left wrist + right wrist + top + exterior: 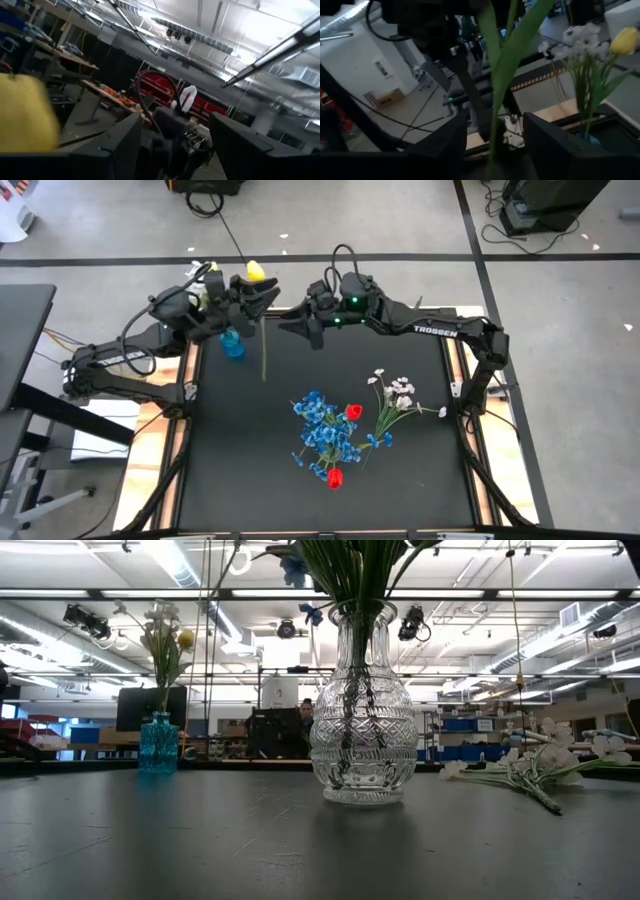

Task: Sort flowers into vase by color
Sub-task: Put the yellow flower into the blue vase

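The left gripper's jaws are part open, while the yellow tulip at its twelve o'clock trails its stem toward six, in front of the right gripper's part-open jaws.

Table: a dark, matte top with pale wooden edging along its left and right sides, seen from above.
Blue vase: a small blue glass vase stands upright near the table's far left corner; in the low view it holds white blossoms and a yellow tulip.
Clear vase: a cut-glass vase stands upright toward the table's middle, with green stems in it; from above, blue bunches and red tulips show there.
White sprigs: sprigs of small white blossoms lie flat on the top, just right of the clear vase, their stems pointing toward it.
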